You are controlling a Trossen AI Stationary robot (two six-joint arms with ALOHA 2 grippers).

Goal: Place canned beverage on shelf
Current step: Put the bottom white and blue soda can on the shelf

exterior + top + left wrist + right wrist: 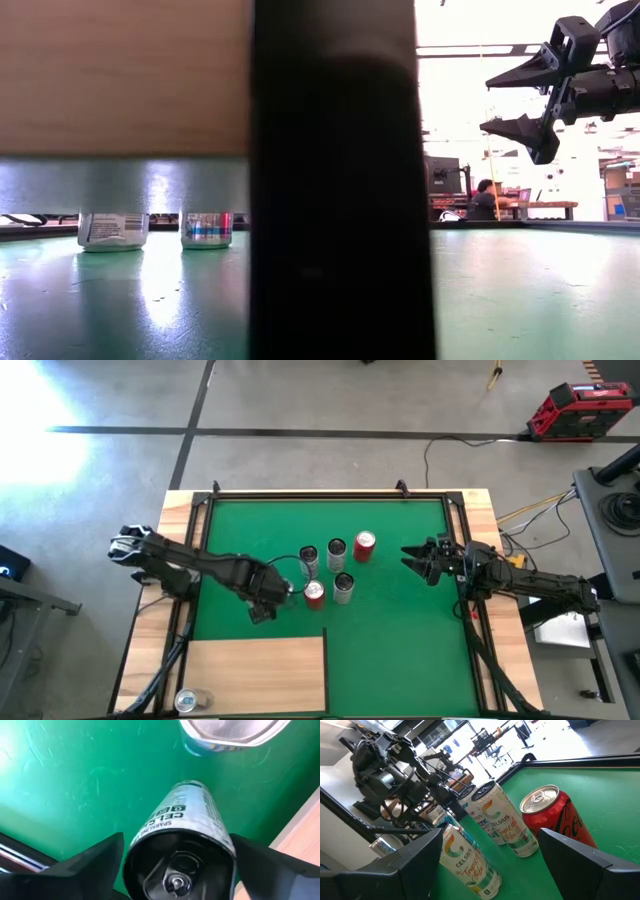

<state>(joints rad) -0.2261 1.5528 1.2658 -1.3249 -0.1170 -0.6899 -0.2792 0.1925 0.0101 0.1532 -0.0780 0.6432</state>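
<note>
**Left gripper closing in on a Celsius can**

Left gripper (283, 592) sits low over the green mat (400, 650) at the near-left edge of the can cluster, its fingers (95, 862) spread to either side of a white Celsius can (182, 827) with a black top. The wrist view shows the fingers right up close to both sides of the can, so the jaws bracket it without clearly gripping it; I cannot tell whether any contact is made yet.

The risk, as I judge it, is crowding: another silver can (227, 732) stands just beside the target, and a red can (314, 594) is close by, so an off-centre squeeze could tip the tall can or knock its neighbours over.

The shelf (255, 670) lies toward the near-left corner of the table, near the left arm, with one can (186, 701) at its near-left corner.

Right gripper (423, 558) hangs raised at the right side, mostly open and empty.
</note>
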